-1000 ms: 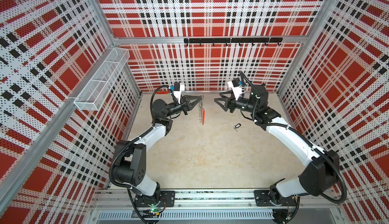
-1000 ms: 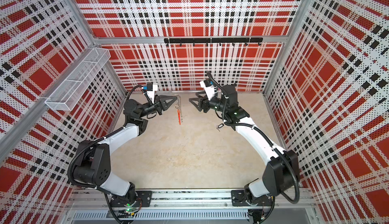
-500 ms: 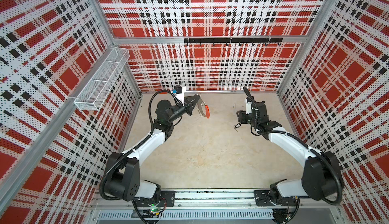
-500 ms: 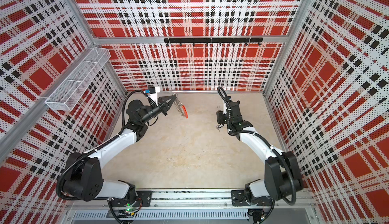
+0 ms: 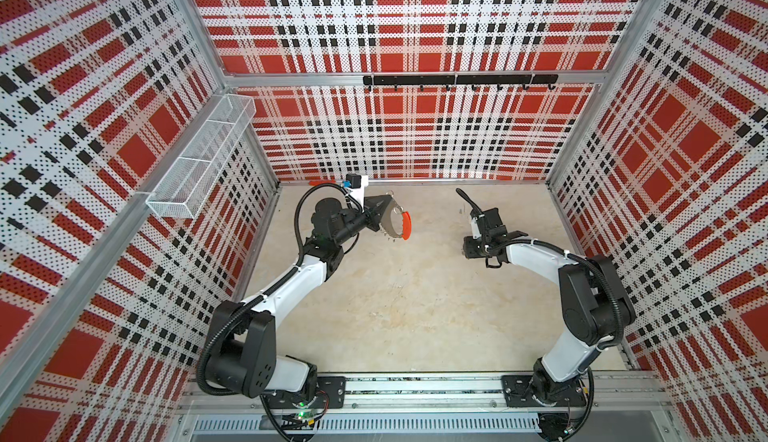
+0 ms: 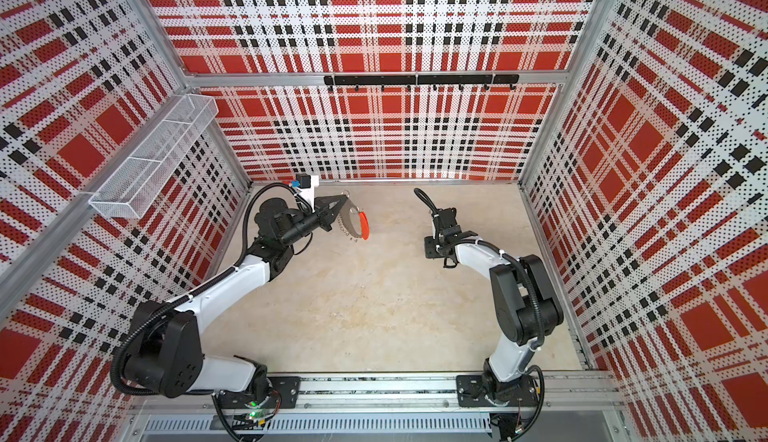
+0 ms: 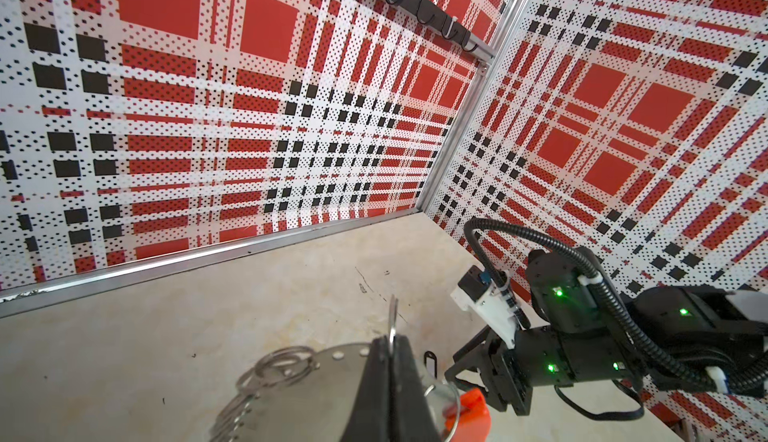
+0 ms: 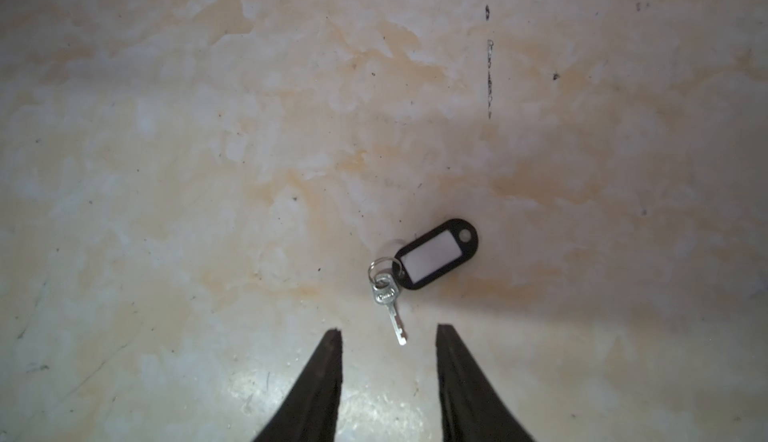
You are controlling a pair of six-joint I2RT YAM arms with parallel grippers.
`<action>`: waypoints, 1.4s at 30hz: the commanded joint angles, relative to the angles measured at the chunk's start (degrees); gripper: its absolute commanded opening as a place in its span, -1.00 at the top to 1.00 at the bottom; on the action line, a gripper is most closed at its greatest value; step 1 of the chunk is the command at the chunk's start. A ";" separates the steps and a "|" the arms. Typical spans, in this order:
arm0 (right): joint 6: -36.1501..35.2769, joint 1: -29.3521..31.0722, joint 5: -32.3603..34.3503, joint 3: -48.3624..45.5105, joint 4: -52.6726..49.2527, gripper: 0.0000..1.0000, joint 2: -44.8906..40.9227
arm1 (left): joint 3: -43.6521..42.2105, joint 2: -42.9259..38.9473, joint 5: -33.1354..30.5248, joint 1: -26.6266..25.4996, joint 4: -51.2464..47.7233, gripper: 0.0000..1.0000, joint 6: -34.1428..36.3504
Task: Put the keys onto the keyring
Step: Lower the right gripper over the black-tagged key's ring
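Observation:
My left gripper (image 5: 384,217) is shut on the thin metal hoop of the keyring (image 5: 401,226) and holds it up above the table at the back left. The hoop's red-orange segment (image 6: 363,224) faces the middle, and its split rings (image 7: 278,367) hang in a bunch. The keys (image 8: 415,269), a small silver key on a black-framed tag with a pale window, lie flat on the table. My right gripper (image 8: 388,332) points down at a slant over them, open, with the key's tip between its fingertips (image 8: 332,348). In both top views the gripper (image 5: 471,248) covers the keys.
A white wire basket (image 5: 199,161) hangs on the left wall. A black hook rail (image 5: 457,80) runs along the back wall. A small red-orange strip (image 5: 321,182) lies at the table's back edge behind the left wrist. Plaid walls close three sides.
My right arm has swung away from facing the left gripper and now points down over the keys, with its jaws narrower. My left gripper has turned and carried the keyring slightly towards the middle.

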 commanded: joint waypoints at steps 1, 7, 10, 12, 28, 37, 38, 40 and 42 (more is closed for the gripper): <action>12.33 0.06 2.60 1.44 -0.46 0.17 0.69 | 1.76 0.81 0.69 -0.50 0.26 1.00 1.10; 31.73 5.31 11.19 4.16 -3.51 0.20 3.28 | 2.71 1.47 0.69 -0.85 -0.54 1.00 0.75; 33.75 6.57 16.27 7.33 -5.99 0.27 6.07 | 2.86 1.52 0.86 -0.94 -1.39 1.00 1.10; 34.07 6.91 17.50 9.10 -7.18 0.34 7.86 | 2.97 1.35 0.95 -0.96 -1.99 1.00 1.48; 30.92 7.78 20.95 13.32 -9.10 0.47 13.37 | 3.61 1.56 0.87 -0.94 -4.08 1.00 3.43; 29.94 7.75 21.59 14.15 -9.33 0.45 15.31 | 3.80 1.80 1.21 -0.94 -4.50 1.00 3.51; 29.85 7.78 21.76 14.15 -9.24 0.45 15.57 | 3.89 1.83 1.26 -0.94 -4.50 1.00 3.47; 29.55 7.79 22.03 14.36 -9.46 0.45 15.96 | 4.08 2.00 1.39 -0.94 -4.59 1.00 3.40; 29.46 7.76 22.06 14.33 -9.50 0.45 16.17 | 4.31 2.17 1.48 -0.96 -4.81 1.00 3.46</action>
